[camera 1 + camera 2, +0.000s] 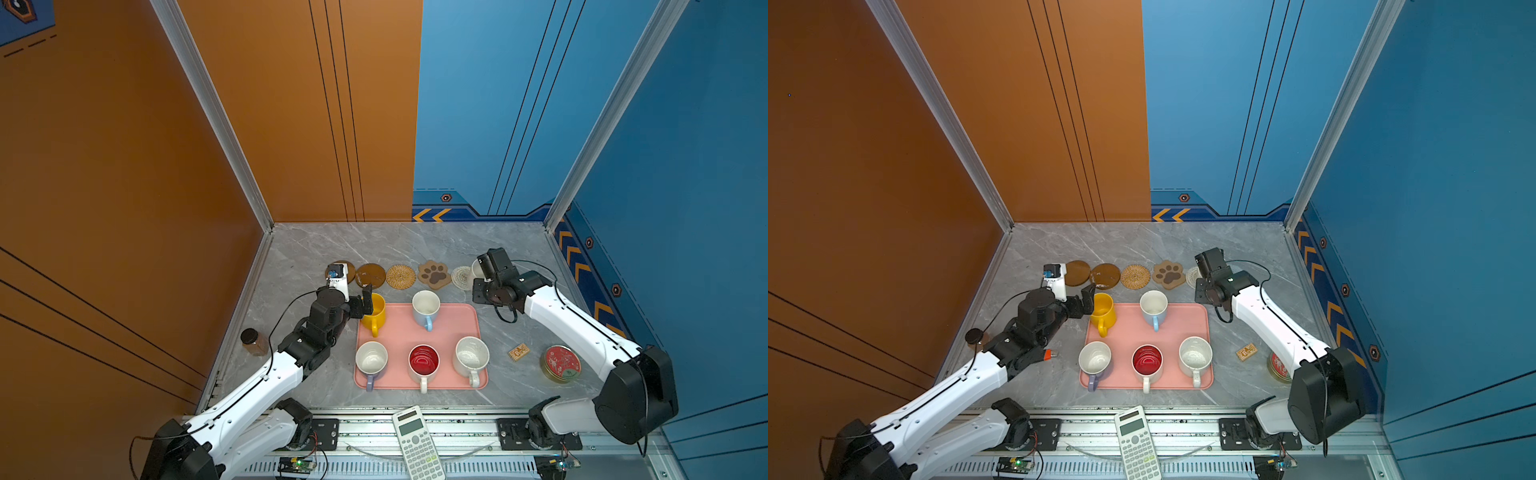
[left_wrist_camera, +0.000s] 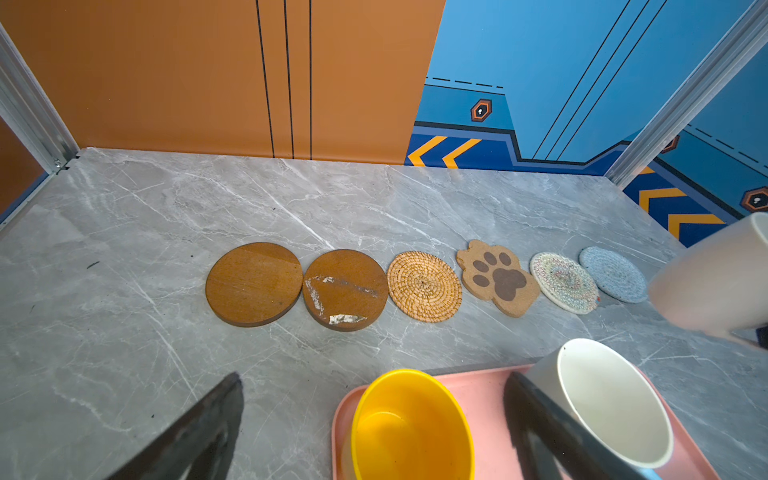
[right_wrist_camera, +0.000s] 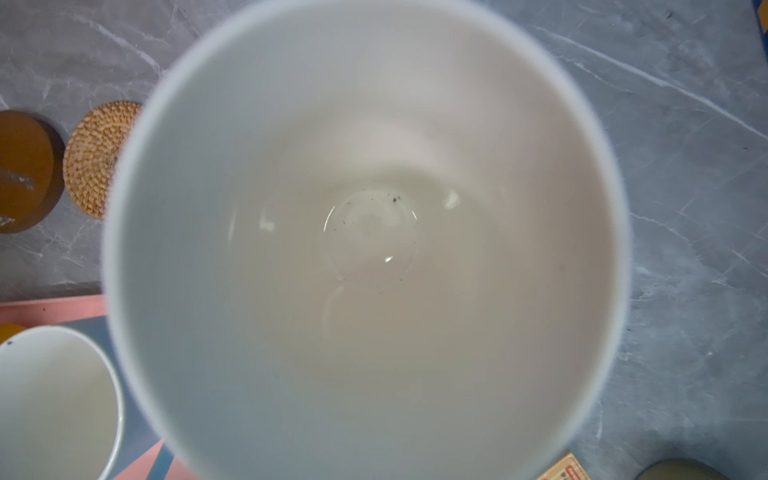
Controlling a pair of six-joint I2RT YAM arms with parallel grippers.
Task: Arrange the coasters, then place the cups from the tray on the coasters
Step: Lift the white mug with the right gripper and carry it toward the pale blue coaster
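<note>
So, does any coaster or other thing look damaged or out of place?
Yes. One dark brown coaster has pale, scraped patches on its top. A calculator lies askew across the front rail.

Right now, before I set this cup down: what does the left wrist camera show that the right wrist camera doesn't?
Only left wrist: the plain brown coaster, paw coaster, white woven coaster, pale-blue coaster, and the open left gripper.
Only right wrist: the inside of the white cup, specks at its bottom, and a small box corner.
Both: the scuffed brown coaster, tan woven coaster, pink tray, blue cup; the yellow cup is only a sliver on the right wrist.
</note>
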